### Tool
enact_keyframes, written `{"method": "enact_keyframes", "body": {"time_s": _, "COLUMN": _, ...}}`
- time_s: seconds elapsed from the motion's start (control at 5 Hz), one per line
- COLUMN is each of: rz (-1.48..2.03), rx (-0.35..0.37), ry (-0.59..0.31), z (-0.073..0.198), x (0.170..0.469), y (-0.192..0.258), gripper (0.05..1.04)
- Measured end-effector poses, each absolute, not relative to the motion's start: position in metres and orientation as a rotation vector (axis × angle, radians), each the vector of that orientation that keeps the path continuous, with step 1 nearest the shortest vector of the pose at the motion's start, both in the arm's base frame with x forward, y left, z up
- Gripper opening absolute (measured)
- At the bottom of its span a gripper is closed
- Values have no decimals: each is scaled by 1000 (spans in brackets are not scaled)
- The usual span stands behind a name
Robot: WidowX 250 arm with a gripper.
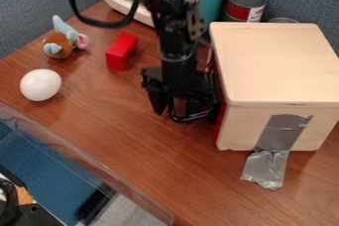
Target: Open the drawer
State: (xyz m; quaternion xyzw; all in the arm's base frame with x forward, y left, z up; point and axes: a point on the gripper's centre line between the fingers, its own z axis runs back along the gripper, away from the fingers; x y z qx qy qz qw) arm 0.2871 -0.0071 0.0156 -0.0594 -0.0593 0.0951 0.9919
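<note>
I see my claw (183, 107) low beside the wooden box (275, 66); this claw is open.

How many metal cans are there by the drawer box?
2: a red-labelled metal can behind the pale wooden box, and what looks like a second can to its right in the view, mostly hidden by the box. More could be hidden there.
</note>
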Motion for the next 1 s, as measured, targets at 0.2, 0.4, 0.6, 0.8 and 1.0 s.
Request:
{"method": "enact_keyframes", "body": {"time_s": 0.2, "rz": 167, "rx": -86, "ry": -103, "z": 16, "x": 283, "y": -6, "gripper": 462}}
{"method": "enact_keyframes", "body": {"time_s": 0.4, "rz": 184, "rx": -44, "ry": -128, "z": 33, "x": 282, "y": -1, "gripper": 348}}
{"method": "enact_keyframes", "body": {"time_s": 0.6, "rz": 174, "rx": 27, "ry": -115, "z": 41, "x": 270, "y": 9, "gripper": 348}}
{"method": "enact_keyframes", "body": {"time_s": 0.8, "rz": 164, "rx": 138, "ry": -33, "z": 41, "x": 245, "y": 36, "gripper": 348}}
{"method": "enact_keyframes", "body": {"time_s": 1.0, "rz": 190, "rx": 155, "ry": 7, "z": 34, "x": 232, "y": 48, "gripper": 347}}
